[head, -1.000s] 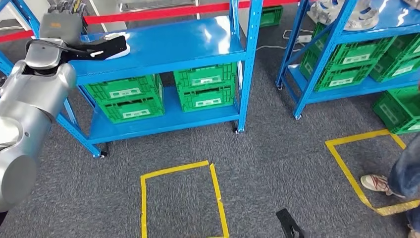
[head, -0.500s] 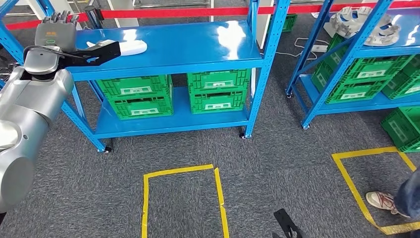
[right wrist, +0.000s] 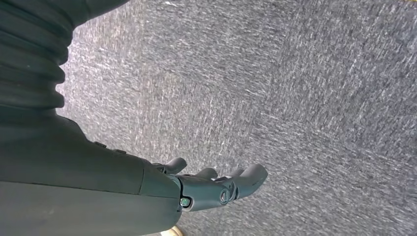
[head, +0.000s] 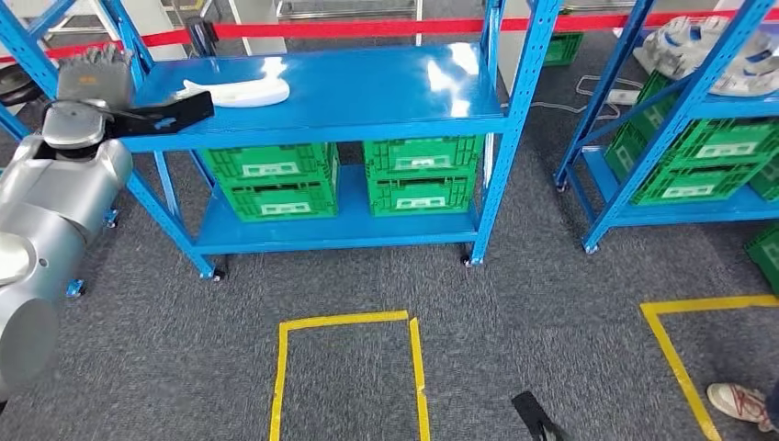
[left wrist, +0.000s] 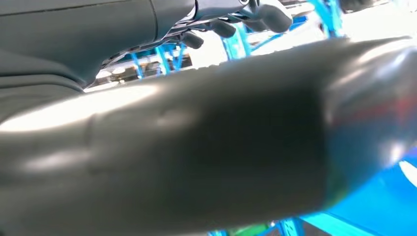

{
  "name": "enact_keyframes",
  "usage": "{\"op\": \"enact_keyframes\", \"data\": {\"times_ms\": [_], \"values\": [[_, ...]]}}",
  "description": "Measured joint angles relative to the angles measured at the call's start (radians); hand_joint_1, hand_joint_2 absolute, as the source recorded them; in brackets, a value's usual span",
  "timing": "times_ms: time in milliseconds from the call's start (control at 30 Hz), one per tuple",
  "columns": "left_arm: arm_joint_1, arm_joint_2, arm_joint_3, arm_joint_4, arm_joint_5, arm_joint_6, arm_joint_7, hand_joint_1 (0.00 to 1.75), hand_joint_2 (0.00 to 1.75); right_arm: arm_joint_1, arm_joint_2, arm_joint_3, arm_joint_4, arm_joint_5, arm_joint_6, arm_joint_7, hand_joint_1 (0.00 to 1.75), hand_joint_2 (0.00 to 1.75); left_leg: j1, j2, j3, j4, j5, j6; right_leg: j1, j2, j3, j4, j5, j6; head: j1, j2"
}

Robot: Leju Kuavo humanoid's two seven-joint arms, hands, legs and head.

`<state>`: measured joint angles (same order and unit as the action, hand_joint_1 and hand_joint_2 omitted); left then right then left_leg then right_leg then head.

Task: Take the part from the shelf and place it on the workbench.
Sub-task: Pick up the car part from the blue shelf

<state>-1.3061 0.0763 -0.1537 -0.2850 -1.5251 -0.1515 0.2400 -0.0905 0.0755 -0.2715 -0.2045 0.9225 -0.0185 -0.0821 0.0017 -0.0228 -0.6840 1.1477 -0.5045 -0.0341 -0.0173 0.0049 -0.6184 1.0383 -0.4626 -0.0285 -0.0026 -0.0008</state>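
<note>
The part (head: 235, 91), a long white curved piece, lies on the top board of the blue shelf (head: 367, 87), near its left end. My left hand (head: 91, 75) is raised at the shelf's left front corner, a short way to the left of the part and not touching it. Its thick grey thumb (left wrist: 206, 147) and dark fingers (left wrist: 255, 14) hold nothing, with blue shelf posts beyond them. My right hand (right wrist: 216, 184) hangs low over the grey carpet, fingers loosely apart and empty.
Green crates (head: 276, 179) sit on the shelf's lower boards. A second blue rack (head: 680, 138) at the right carries more green crates and pale parts (head: 707, 50) on top. Yellow tape squares (head: 349, 322) mark the carpet. A person's shoe (head: 742, 404) is at the bottom right.
The camera has moved: the whole scene has slid down and to the right. My left hand now stands slightly farther left of the part.
</note>
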Motion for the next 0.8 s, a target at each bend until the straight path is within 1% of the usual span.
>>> {"op": "enact_keyframes", "data": {"times_ms": [33, 67, 100, 133, 167, 200, 233, 267, 300, 333, 400, 433, 467, 500, 533, 567, 600, 633, 667, 700, 733, 767, 800], "values": [[0.002, 0.003, 0.000, 0.002, 0.000, -0.002, 0.003, 0.00, 0.00, 0.001, 0.000, 0.000, 0.000, 0.000, 0.000, 0.000, 0.00, 0.87, 0.001, 0.009, -0.037, 0.068, -0.026, -0.004, 0.000, -0.004, 0.003, 0.000, -0.002, -0.002, -0.002, 0.000], [0.007, 0.005, 0.000, 0.003, 0.000, -0.003, 0.004, 0.00, 0.00, 0.002, 0.000, -0.001, 0.000, 0.000, 0.000, 0.000, 0.00, 0.44, 0.003, 0.013, -0.071, 0.128, -0.044, -0.007, 0.000, -0.008, 0.005, 0.000, -0.005, -0.003, -0.002, 0.000], [0.012, 0.007, 0.000, 0.004, 0.000, -0.004, 0.004, 0.00, 0.00, 0.003, 0.000, -0.001, 0.000, 0.000, 0.000, 0.001, 0.00, 0.00, 0.005, 0.016, -0.094, 0.161, -0.046, -0.008, 0.000, -0.012, 0.007, 0.000, -0.008, -0.003, -0.002, 0.000], [0.017, 0.008, 0.000, 0.005, 0.000, -0.003, 0.004, 0.00, 0.00, 0.003, 0.000, -0.002, 0.000, -0.002, 0.000, 0.001, 0.00, 0.00, 0.006, 0.017, -0.096, 0.156, -0.028, -0.009, 0.000, -0.015, 0.011, 0.001, -0.010, -0.002, -0.002, 0.000], [0.020, 0.009, 0.000, 0.005, 0.000, -0.002, 0.003, 0.00, 0.00, 0.003, 0.000, -0.003, 0.000, -0.003, 0.000, 0.001, 0.00, 0.00, 0.007, 0.018, -0.076, 0.111, 0.005, -0.007, 0.000, -0.019, 0.015, 0.001, -0.014, 0.000, -0.002, 0.000], [0.020, 0.010, 0.000, 0.005, 0.000, 0.001, 0.002, 0.00, 0.00, 0.002, 0.000, -0.005, 0.000, -0.005, 0.000, 0.002, 0.00, 0.00, 0.007, 0.021, -0.042, 0.038, 0.044, -0.005, 0.000, -0.021, 0.021, 0.001, -0.018, 0.003, -0.002, 0.000], [0.019, 0.010, 0.000, 0.005, 0.000, 0.004, 0.000, 0.00, 0.00, 0.002, 0.000, -0.007, 0.000, -0.006, 0.000, 0.002, 0.00, 0.00, 0.005, 0.024, -0.005, -0.030, 0.069, -0.002, 0.001, -0.023, 0.024, 0.001, -0.022, 0.008, -0.002, 0.000], [0.018, 0.010, 0.000, 0.004, 0.000, 0.007, -0.001, 0.00, 0.00, 0.000, 0.000, -0.009, 0.000, -0.007, 0.000, 0.002, 0.00, 0.00, 0.003, 0.025, 0.022, -0.082, 0.084, 0.002, 0.002, -0.025, 0.027, 0.001, -0.025, 0.013, -0.001, 0.000], [0.018, 0.010, 0.000, 0.004, 0.000, 0.010, -0.003, 0.00, 0.00, -0.001, 0.000, -0.010, 0.000, -0.007, 0.000, 0.002, 0.00, 0.00, 0.001, 0.026, 0.038, -0.110, 0.086, 0.007, 0.004, -0.026, 0.029, 0.000, -0.027, 0.018, 0.000, 0.000], [0.018, 0.010, 0.000, 0.004, 0.000, 0.014, -0.005, 0.00, 0.00, -0.002, 0.000, -0.013, 0.000, -0.006, 0.000, 0.002, 0.00, 0.00, -0.002, 0.025, 0.043, -0.115, 0.080, 0.014, 0.005, -0.027, 0.031, -0.002, -0.028, 0.024, 0.000, 0.000], [0.018, 0.008, 0.000, 0.003, 0.000, 0.020, -0.011, 0.00, 0.00, -0.003, 0.000, -0.016, 0.000, -0.004, 0.001, 0.002, 0.00, 0.00, -0.001, 0.020, 0.046, -0.120, 0.079, 0.027, 0.004, -0.028, 0.035, -0.004, -0.032, 0.036, 0.001, 0.000], [0.017, 0.006, 0.000, 0.001, 0.000, 0.023, -0.016, 0.00, 0.00, -0.003, 0.000, -0.017, 0.000, -0.003, 0.001, 0.002, 0.00, 0.00, 0.000, 0.019, 0.050, -0.123, 0.078, 0.034, 0.003, -0.025, 0.031, 0.009, -0.041, 0.042, 0.002, 0.000], [0.015, 0.003, 0.000, 0.000, 0.000, 0.025, -0.020, 0.00, 0.00, -0.004, 0.000, -0.018, 0.000, -0.001, 0.001, 0.002, 0.00, 0.00, 0.002, 0.017, 0.054, -0.126, 0.078, 0.041, 0.002, -0.022, 0.015, 0.041, -0.058, 0.046, 0.003, 0.000], [0.014, -0.002, 0.000, -0.002, 0.000, 0.027, -0.024, 0.00, 0.00, -0.005, 0.000, -0.018, 0.000, 0.000, 0.002, 0.002, 0.00, 0.00, 0.003, 0.016, 0.057, -0.127, 0.076, 0.046, 0.002, -0.017, -0.014, 0.096, -0.082, 0.050, 0.004, 0.000], [0.013, -0.006, 0.000, -0.002, 0.000, 0.028, -0.028, 0.00, 0.00, -0.005, 0.000, -0.019, 0.000, 0.001, 0.003, 0.002, 0.00, 0.00, 0.001, 0.014, 0.058, -0.127, 0.073, 0.051, 0.002, -0.015, -0.052, 0.165, -0.110, 0.052, 0.005, 0.000], [0.014, -0.010, 0.000, -0.002, 0.000, 0.028, -0.032, 0.00, 0.00, -0.005, 0.000, -0.020, 0.000, 0.001, 0.004, 0.002, 0.00, 0.00, 0.000, 0.012, 0.058, -0.126, 0.071, 0.054, 0.003, -0.014, -0.093, 0.233, -0.131, 0.052, 0.005, 0.000], [0.016, -0.016, 0.000, -0.001, 0.000, 0.029, -0.037, 0.00, 0.00, -0.004, 0.000, -0.021, 0.000, 0.002, 0.006, 0.002, 0.00, 0.00, -0.002, 0.008, 0.060, -0.124, 0.068, 0.056, 0.003, -0.013, -0.124, 0.278, -0.136, 0.052, 0.006, 0.000], [0.018, -0.021, 0.000, -0.001, 0.000, 0.029, -0.041, 0.00, 0.00, -0.004, 0.000, -0.021, 0.000, 0.002, 0.009, 0.002, 0.00, 0.00, -0.004, 0.005, 0.062, -0.122, 0.064, 0.057, 0.004, -0.012, -0.136, 0.282, -0.119, 0.049, 0.006, 0.000], [0.018, -0.026, 0.000, -0.002, 0.000, 0.029, -0.045, 0.00, 0.00, -0.003, 0.000, -0.022, 0.000, 0.002, 0.011, 0.002, 0.00, 0.00, -0.005, 0.001, 0.067, -0.121, 0.060, 0.057, 0.005, -0.012, -0.128, 0.245, -0.083, 0.045, 0.006, 0.000], [0.018, -0.031, 0.000, -0.003, 0.000, 0.029, -0.050, 0.00, 0.00, -0.003, 0.000, -0.023, 0.000, 0.002, 0.013, 0.002, 0.00, 0.00, -0.006, -0.001, 0.073, -0.119, 0.055, 0.055, 0.007, -0.011, -0.102, 0.176, -0.037, 0.040, 0.006, 0.000], [0.017, -0.035, 0.000, -0.003, 0.000, 0.029, -0.055, 0.00, 0.00, -0.004, 0.000, -0.024, 0.000, 0.002, 0.014, 0.002, 0.00, 0.00, -0.008, -0.002, 0.078, -0.118, 0.050, 0.053, 0.010, -0.010, -0.070, 0.104, -0.002, 0.033, 0.006, 0.000], [0.016, -0.037, 0.000, -0.003, 0.000, 0.029, -0.059, 0.00, 0.00, -0.004, 0.000, -0.025, 0.000, 0.002, 0.014, 0.002, 0.00, 0.00, -0.010, -0.004, 0.081, -0.117, 0.045, 0.050, 0.012, -0.009, -0.044, 0.046, 0.018, 0.027, 0.005, 0.000], [0.015, -0.039, 0.000, -0.004, 0.000, 0.030, -0.062, 0.00, 0.00, -0.004, 0.000, -0.025, 0.000, 0.002, 0.014, 0.002, 0.00, 0.00, -0.011, -0.005, 0.083, -0.117, 0.042, 0.046, 0.015, -0.008, -0.027, 0.012, 0.025, 0.022, 0.005, 0.000]]}}
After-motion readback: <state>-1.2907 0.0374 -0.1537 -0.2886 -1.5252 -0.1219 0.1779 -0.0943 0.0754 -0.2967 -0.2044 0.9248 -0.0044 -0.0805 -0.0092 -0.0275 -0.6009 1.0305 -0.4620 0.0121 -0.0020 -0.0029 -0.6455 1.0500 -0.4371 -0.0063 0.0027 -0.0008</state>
